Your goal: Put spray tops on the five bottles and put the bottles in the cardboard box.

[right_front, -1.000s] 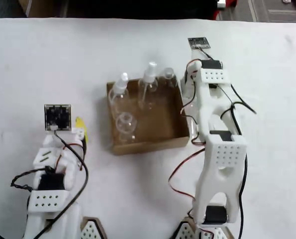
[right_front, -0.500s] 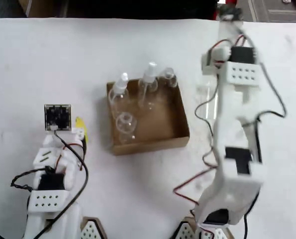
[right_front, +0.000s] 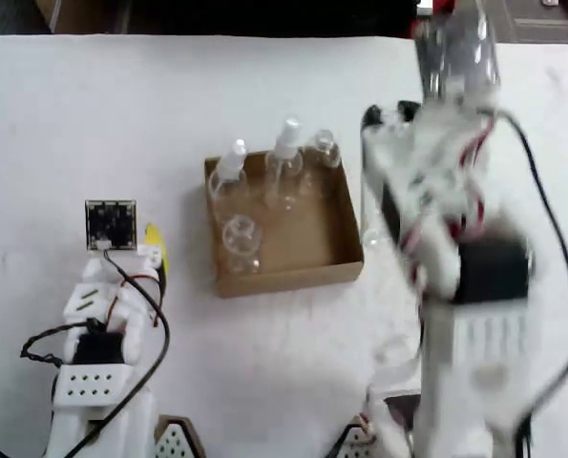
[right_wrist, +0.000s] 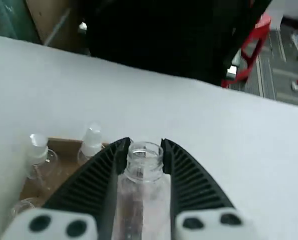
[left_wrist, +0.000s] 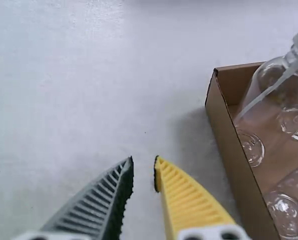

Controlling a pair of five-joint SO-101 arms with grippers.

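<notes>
The right claw [right_wrist: 144, 145], pinching an uncapped clear plastic bottle [right_wrist: 144, 161], has risen from beside the brown cardboard box [right_front: 285, 275] toward the desk's far edge. The left claw [left_wrist: 143, 169] stays slightly spread, empty.

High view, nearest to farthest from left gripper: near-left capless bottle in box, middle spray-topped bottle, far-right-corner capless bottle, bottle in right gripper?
From left gripper:
1. Clear capless near-left bottle, inside the brown cardboard box.
2. Clear spray-topped middle bottle, at far wall.
3. Clear capless corner bottle, box's far right.
4. Clear held bottle, in the right gripper, past the box.
</notes>
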